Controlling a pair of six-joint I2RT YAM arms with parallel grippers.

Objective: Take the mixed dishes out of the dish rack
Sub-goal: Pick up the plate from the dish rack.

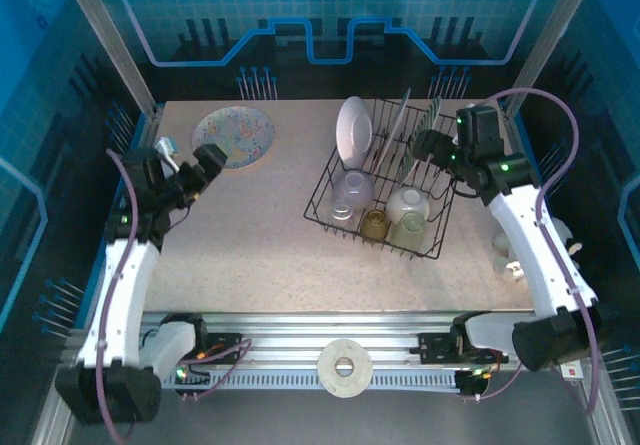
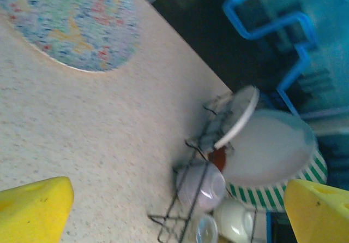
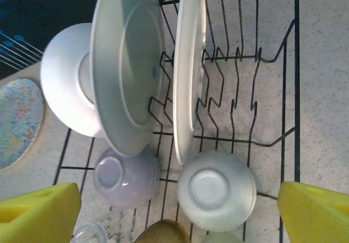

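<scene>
Rack [image 1: 320,197] by table's [image 1: 260,245] right edge, plates [image 1: 353,130] on edge, cups [image 1: 408,203] inverted; patterned plate [image 1: 233,136] far-left. I see left gripper [image 1: 195,160], right gripper [image 1: 428,147] spread.

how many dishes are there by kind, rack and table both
upright plates in the dish rack: 3
patterned plate flat on the table: 1
cups in the rack: 5, namely lilac cup, cream cup, amber cup, pale green cup, clear glass
total: 9
</scene>
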